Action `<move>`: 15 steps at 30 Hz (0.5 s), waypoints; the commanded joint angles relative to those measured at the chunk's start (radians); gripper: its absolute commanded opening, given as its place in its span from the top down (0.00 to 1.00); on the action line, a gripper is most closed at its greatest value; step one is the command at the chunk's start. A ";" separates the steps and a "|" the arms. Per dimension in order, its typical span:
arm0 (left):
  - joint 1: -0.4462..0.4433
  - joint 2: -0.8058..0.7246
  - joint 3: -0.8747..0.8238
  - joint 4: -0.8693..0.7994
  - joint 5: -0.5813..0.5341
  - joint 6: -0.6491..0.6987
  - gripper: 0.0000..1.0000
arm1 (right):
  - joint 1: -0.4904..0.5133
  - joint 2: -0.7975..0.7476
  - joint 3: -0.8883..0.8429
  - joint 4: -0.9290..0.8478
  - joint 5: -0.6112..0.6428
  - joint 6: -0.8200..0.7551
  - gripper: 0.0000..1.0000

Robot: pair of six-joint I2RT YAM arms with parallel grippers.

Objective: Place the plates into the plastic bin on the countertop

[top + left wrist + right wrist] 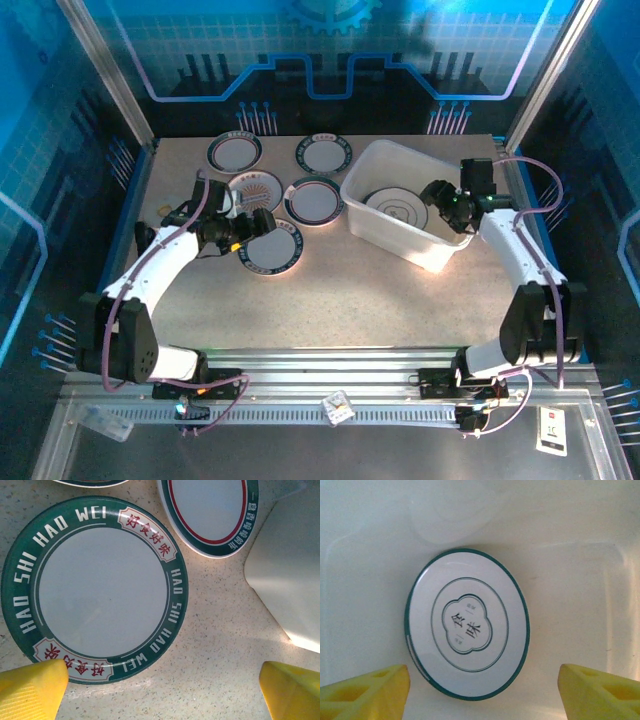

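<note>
Top external: the left gripper hangs spread wide above the countertop, over the far edge of the lettered plate. The right gripper hangs over the plastic bin at about rim height, and the binned plate lies flat on the floor below and ahead of its tips.

Left wrist: the yellow fingers stand far apart and hold nothing. The lettered plate sits ahead and off to the left-hand finger's side, with that tip over its rim. The other finger has bare counter and then the bin's side before it. Closing from here would likely nip one edge or shove the plate towards the red-ringed plate just beyond it. A flat rim gives little to hold, so it could slip out.

Right wrist: the fingers are parted and empty. The binned plate rests between and beyond them, touching neither. With the bin's walls close on both sides, a careless lift could catch a wall and drag the tub
</note>
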 commanded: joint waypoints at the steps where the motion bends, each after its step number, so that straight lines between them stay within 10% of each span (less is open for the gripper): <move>1: -0.006 -0.025 -0.020 -0.043 -0.023 -0.001 0.01 | 0.025 -0.063 0.043 -0.025 0.016 -0.043 0.22; 15: -0.006 0.010 -0.106 0.008 -0.006 -0.077 0.01 | 0.257 -0.258 0.071 -0.155 0.123 -0.176 0.21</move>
